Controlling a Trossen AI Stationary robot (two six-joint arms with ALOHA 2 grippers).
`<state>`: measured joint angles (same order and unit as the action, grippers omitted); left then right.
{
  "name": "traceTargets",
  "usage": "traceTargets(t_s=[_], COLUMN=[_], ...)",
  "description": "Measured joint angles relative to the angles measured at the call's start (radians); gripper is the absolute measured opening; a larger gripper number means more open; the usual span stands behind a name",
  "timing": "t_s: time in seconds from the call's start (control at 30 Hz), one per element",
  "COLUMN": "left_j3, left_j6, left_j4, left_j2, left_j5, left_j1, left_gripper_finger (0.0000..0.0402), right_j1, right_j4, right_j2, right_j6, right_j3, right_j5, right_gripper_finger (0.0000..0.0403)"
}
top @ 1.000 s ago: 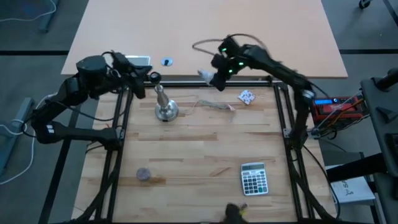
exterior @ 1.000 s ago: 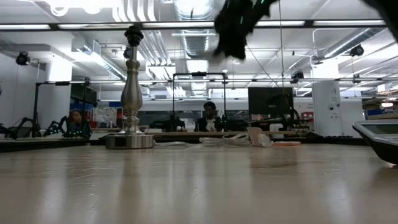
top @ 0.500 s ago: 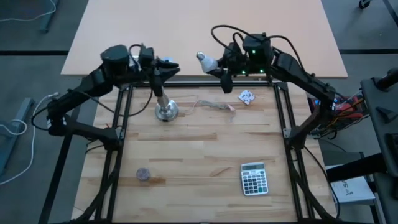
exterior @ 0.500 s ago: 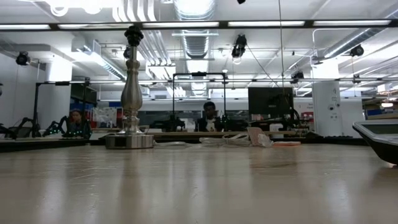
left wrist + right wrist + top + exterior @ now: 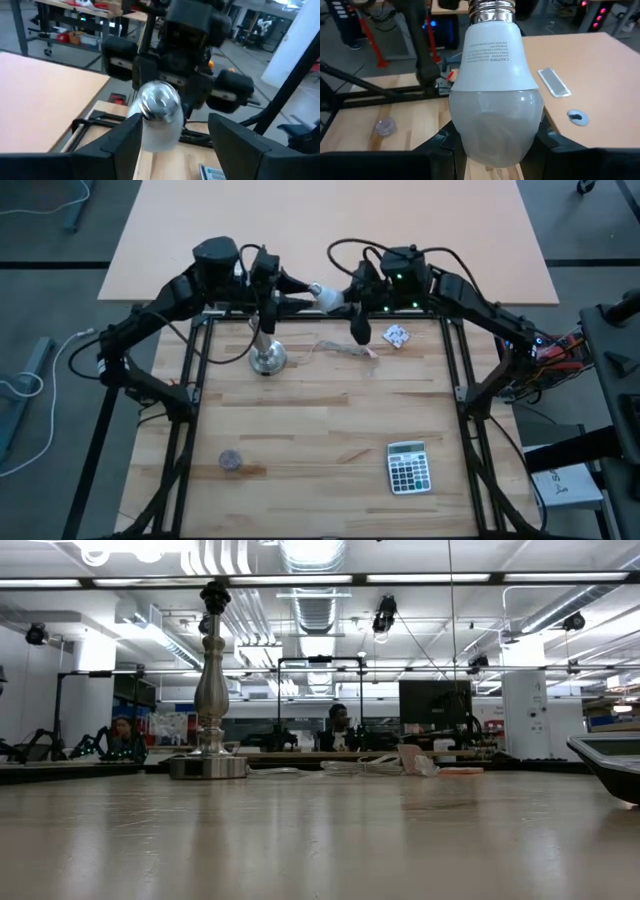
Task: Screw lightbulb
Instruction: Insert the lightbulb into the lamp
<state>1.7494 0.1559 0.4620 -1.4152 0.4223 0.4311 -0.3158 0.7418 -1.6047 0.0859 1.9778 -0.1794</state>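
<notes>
Lightbulb sat high in the upper middle of the high view, held in the air between the two arms above the far edge of the wooden table. Its frosted glass end was clamped in the right gripper, whose fingers pressed against both sides of the globe in the right wrist view, with the white body filling that picture and the metal screw base pointing away from the camera. The left gripper reached in from the left of the high view with its fingers spread; in the left wrist view the bulb's screw end showed between the two dark fingers, close to them, though whether they touched it could not be told.

Below and slightly left of the bulb in the high view stood the silver stand on its round base, upright on the table; the low view showed it at left with a dark socket on top. A crumpled paper scrap lay to the right of the stand, a calculator sat at the lower right, and a small round grey disc lay at the lower left
</notes>
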Motion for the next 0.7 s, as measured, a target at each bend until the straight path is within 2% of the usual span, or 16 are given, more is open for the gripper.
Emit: traceTargets(t_s=[0.23,0.53,0.7], left_j3=[0.007,0.007,0.005], left_j6=[0.018,0.037,0.005], left_j4=[0.017,0.074,0.111], left_j2=[-0.027,-0.014,-0.004], left_j5=[0.007,0.008,0.008], left_j1=[-0.002,-0.002,-0.001], left_gripper_finger=[0.0207,0.0155,0.0139], right_j1=[0.044,0.059,0.059], right_j4=[0.015,0.010,0.019], right_j2=[-0.033,-0.043,-0.040], right_j6=[0.020,0.007,0.003], right_j3=[-0.001,-0.002,0.011], right_j5=[0.022,0.027,0.030], right_gripper_finger=[0.0120,0.0120,0.0120])
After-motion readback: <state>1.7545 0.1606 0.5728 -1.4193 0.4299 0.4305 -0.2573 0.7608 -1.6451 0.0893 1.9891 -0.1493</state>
